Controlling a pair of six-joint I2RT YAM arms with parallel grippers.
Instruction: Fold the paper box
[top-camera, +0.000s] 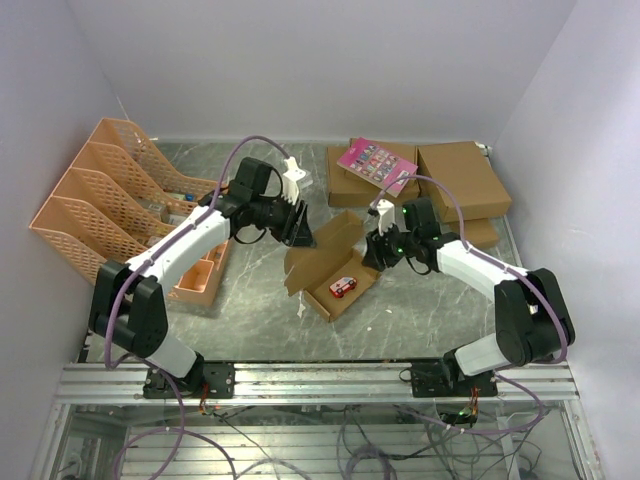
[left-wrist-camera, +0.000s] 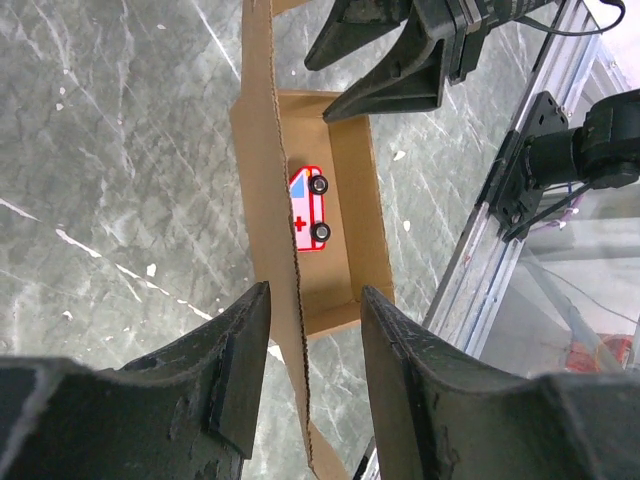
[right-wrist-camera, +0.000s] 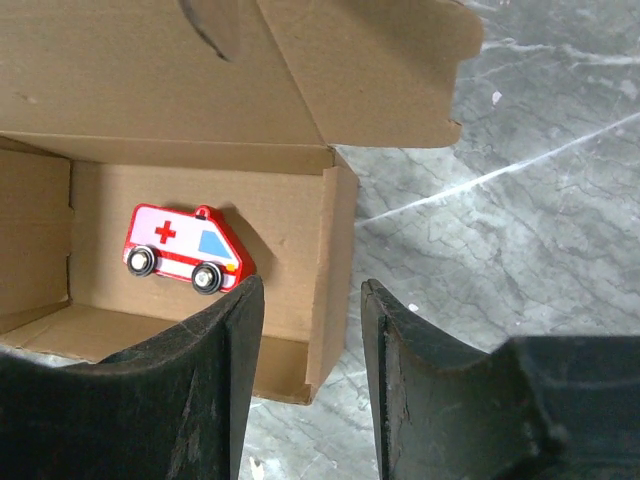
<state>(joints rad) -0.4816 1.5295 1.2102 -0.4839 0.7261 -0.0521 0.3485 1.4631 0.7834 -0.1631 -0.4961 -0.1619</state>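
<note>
A: Status of the fold?

B: I read the paper box (top-camera: 322, 270), mid-table (top-camera: 250, 300), as a formed tray with a toy ambulance (top-camera: 343, 287) inside. Its lid (top-camera: 335, 235) stands open, so closing remains.

A: Grippers?

B: My left gripper (left-wrist-camera: 313, 300) straddles the lid's edge, jaws parted, gripping nothing. My right gripper (right-wrist-camera: 310, 290), likewise parted and empty, hovers over the tray's right end.

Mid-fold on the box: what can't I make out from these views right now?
Top view: whether the left gripper or right gripper touches the box is too small to tell.
Left wrist: the flap's near end runs off the bottom edge between the fingers.
Right wrist: the box's left side is cut by the frame edge; its near wall is behind a finger.
Top view: the ambulance markings are too small.
</note>
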